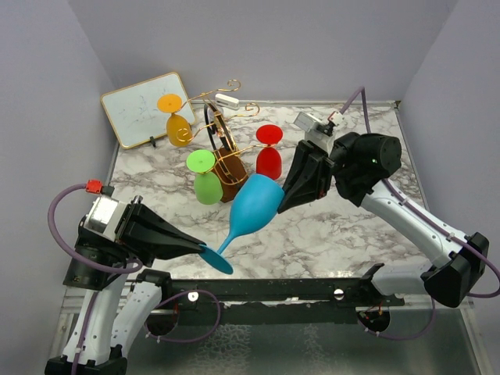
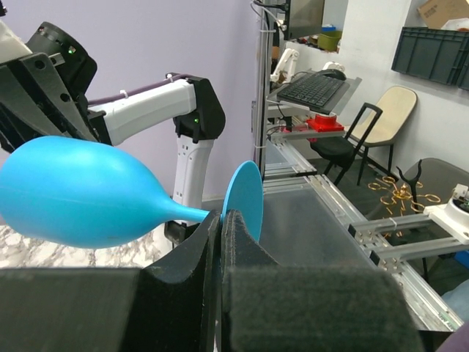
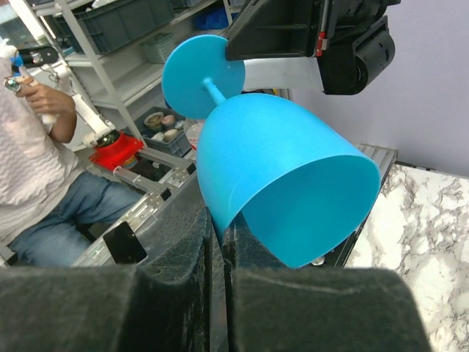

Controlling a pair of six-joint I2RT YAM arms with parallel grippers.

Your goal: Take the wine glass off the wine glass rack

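A: Bench first. Where does the job stand?

B: Lift-off looks done. The wine glass rack sits mid-bench, ahead of the white board. A green glass, an orange glass and a red glass hang on it foot-up. The blue wine glass is off the wire arms, with no hook around it. It is in the air just in front of the rack base, tilted, with the bowl toward the rack and the foot toward the near edge.

A: Anything left to do?

B: My read is very little. The glass is not resting on the bench, so a set-down may follow if one is wanted. The bowl passes close to the wooden base in the top view, so I'd watch for a knock there.

A: End effectors?

B: Right end effector: jaws together, pinching the wall of the bowl at its rim. Left end effector: jaws together, clamped on the thin edge of the foot. Both grip the same glass, one at each end
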